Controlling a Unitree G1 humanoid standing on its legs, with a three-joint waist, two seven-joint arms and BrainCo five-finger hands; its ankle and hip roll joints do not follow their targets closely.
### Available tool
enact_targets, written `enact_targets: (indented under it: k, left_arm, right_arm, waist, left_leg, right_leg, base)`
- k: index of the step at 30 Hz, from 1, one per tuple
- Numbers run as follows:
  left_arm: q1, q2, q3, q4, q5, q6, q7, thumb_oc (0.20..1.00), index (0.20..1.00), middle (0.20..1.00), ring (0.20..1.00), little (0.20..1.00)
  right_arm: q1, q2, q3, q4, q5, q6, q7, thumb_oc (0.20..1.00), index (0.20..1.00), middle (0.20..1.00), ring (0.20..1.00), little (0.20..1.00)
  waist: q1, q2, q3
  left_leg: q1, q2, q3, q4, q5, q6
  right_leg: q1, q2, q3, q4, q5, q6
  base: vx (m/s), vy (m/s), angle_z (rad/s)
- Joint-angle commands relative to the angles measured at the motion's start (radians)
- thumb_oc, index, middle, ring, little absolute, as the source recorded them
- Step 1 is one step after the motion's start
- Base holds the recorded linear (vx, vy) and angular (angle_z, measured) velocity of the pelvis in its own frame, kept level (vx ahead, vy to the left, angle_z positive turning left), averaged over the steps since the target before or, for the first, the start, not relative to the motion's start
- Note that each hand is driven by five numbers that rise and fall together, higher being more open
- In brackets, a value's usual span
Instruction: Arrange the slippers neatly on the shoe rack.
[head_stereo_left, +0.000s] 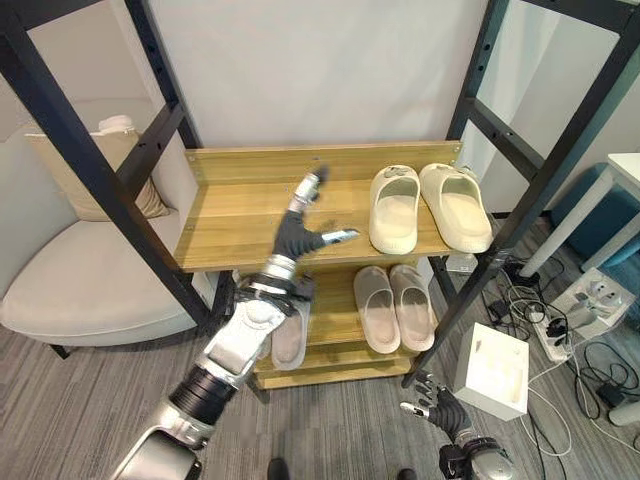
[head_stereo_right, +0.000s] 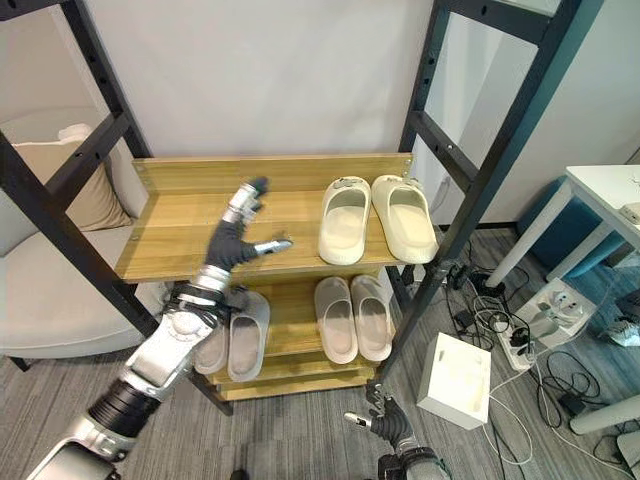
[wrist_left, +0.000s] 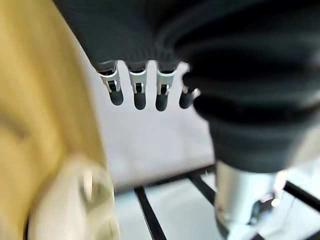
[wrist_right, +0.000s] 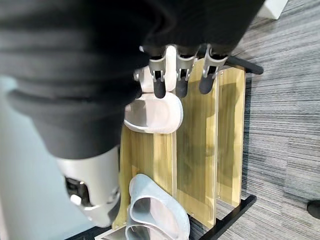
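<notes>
At lower right the right hand (head_stereo_left: 447, 410) hangs, fingers relaxed apart; mid-frame, the left hand (head_stereo_left: 300, 232) spreads straight fingers over the wooden shelf (head_stereo_left: 230, 215) beside smooth cream slippers (head_stereo_left: 428, 206).

white wall (head_stereo_left: 320, 70) | grey carpet (head_stereo_left: 90, 400) | cream armchair (head_stereo_left: 70, 280)

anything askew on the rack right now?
Nothing badly off. The cream pair on the upper shelf splays slightly apart at the heels. Both grey pairs sit side by side on the lower shelf. The left hand hovers open, holding nothing.
</notes>
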Motion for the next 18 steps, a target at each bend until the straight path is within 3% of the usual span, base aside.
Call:
enact_targets:
  k: [1,3,5,7,10,13,18]
  left_arm:
    - [-0.192,-0.001,0.022,0.033,-0.237,-0.026,-0.076,1.000,1.000,1.000,1.000,1.000]
    - [-0.222,0.026,-0.031,0.048,-0.344,0.012,-0.103,1.000,1.000,1.000,1.000,1.000]
    - [-0.287,0.066,-0.099,0.089,-0.383,0.057,-0.119,1.000,1.000,1.000,1.000,1.000]
    - [-0.307,0.053,-0.126,0.116,-0.374,0.070,-0.118,1.000,1.000,1.000,1.000,1.000]
    - [-0.340,-0.034,-0.123,0.204,-0.295,0.073,-0.082,1.000,1.000,1.000,1.000,1.000]
    - [-0.348,-0.076,-0.070,0.239,-0.116,0.057,-0.021,1.000,1.000,1.000,1.000,1.000]
    - [-0.338,-0.074,-0.003,0.277,0.049,0.043,0.050,1.000,1.000,1.000,1.000,1.000]
  right_arm:
    - [-0.059,-0.008,-0.006,-0.057,-0.002,0.002,0.002,1.000,1.000,1.000,1.000,1.000]
    - [-0.066,-0.014,0.003,-0.064,0.000,0.024,0.006,1.000,1.000,1.000,1.000,1.000]
    - [-0.080,-0.012,0.026,-0.072,-0.004,0.048,0.010,1.000,1.000,1.000,1.000,1.000]
    - [-0.085,-0.007,0.039,-0.070,-0.002,0.056,0.010,1.000,1.000,1.000,1.000,1.000]
    - [-0.101,0.008,0.056,-0.056,0.008,0.058,0.002,1.000,1.000,1.000,1.000,1.000]
    - [-0.114,0.020,0.052,-0.025,0.011,0.035,-0.013,1.000,1.000,1.000,1.000,1.000]
    - [-0.119,0.028,0.039,0.001,0.012,0.003,-0.029,1.000,1.000,1.000,1.000,1.000]
  waist:
    - [0.000,0.015,0.064]
    - [-0.002,0.022,0.056]
    - [-0.008,0.033,0.051]
    - [-0.011,0.037,0.049]
    - [-0.019,0.045,0.048]
    - [-0.015,0.044,0.055]
    - [-0.010,0.040,0.060]
  left_leg:
    - [0.107,-0.065,-0.020,-0.006,-0.212,0.059]
    - [0.105,-0.066,-0.018,-0.006,-0.209,0.058]
    - [0.105,-0.066,-0.017,-0.006,-0.208,0.058]
    - [0.105,-0.068,-0.015,-0.006,-0.208,0.058]
    - [0.106,-0.070,-0.013,-0.006,-0.207,0.060]
    - [0.106,-0.070,-0.015,-0.006,-0.207,0.061]
    - [0.107,-0.071,-0.022,-0.006,-0.206,0.059]
  right_leg:
    - [0.028,0.085,-0.054,0.002,-0.141,-0.036]
    - [0.026,0.084,-0.054,0.002,-0.139,-0.033]
    - [0.024,0.083,-0.054,0.002,-0.139,-0.031]
    - [0.024,0.082,-0.053,0.002,-0.139,-0.030]
    - [0.023,0.079,-0.051,0.002,-0.139,-0.032]
    - [0.025,0.077,-0.053,0.002,-0.140,-0.036]
    - [0.030,0.076,-0.063,0.002,-0.144,-0.040]
  base:
    - [0.00,0.000,0.00]
    - [0.00,0.000,0.00]
    - [0.00,0.000,0.00]
    - [0.00,0.000,0.00]
    - [0.00,0.000,0.00]
    - [-0.01,-0.008,-0.07]
    - [0.00,-0.005,0.00]
